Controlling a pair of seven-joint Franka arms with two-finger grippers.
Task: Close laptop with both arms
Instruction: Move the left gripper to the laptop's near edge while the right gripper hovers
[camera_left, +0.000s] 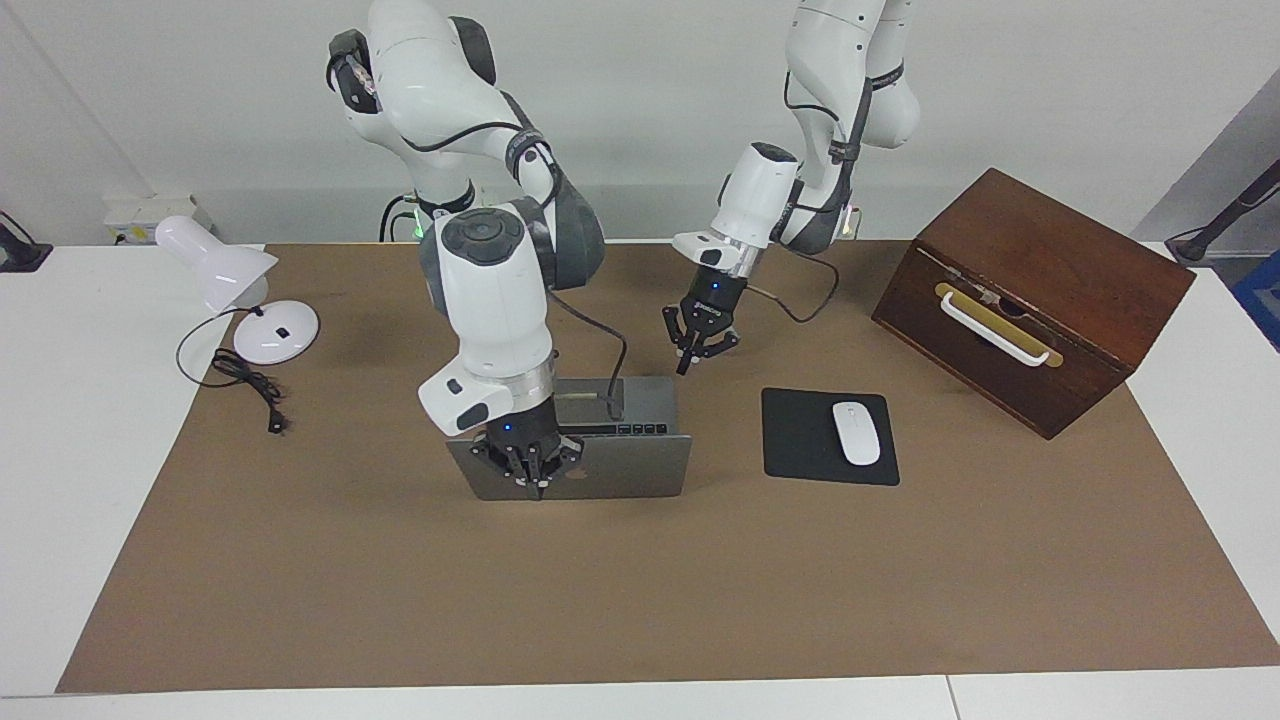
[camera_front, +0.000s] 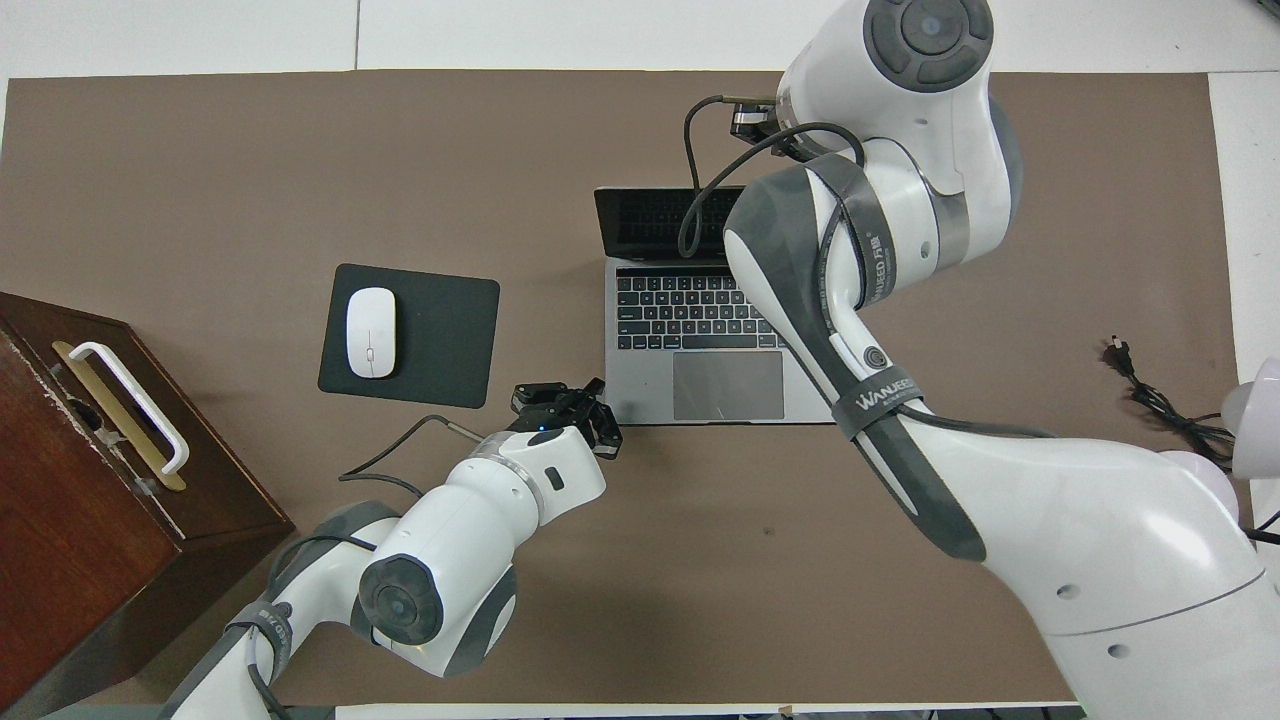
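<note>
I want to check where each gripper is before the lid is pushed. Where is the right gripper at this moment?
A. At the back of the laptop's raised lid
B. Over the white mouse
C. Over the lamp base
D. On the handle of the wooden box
A: in the facing view the right gripper, fingertips together, hangs in front of the back of the lid of the open laptop.
</note>
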